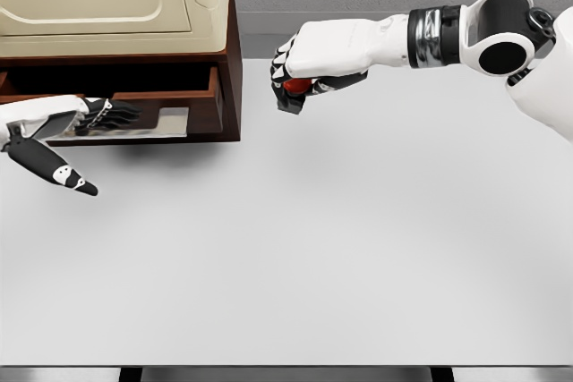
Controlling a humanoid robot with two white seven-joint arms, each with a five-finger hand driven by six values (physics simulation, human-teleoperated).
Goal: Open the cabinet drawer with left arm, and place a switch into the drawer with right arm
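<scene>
We see cabinet (228, 51): dark brown wood frame, cream glossy rounded-panel top. Drawer (170, 100) stands pulled out, dull metal handle plate on front. Left hand (63, 127) at drawer front, fingers (112, 114) loosely spread over handle, thumb splayed down; clamped or not, we cannot tell. Right hand (309, 64) above smooth pale grey counter (313, 248), just right of cabinet, fingers curled round switch (297, 86), small red rounded piece showing beneath palm.
</scene>
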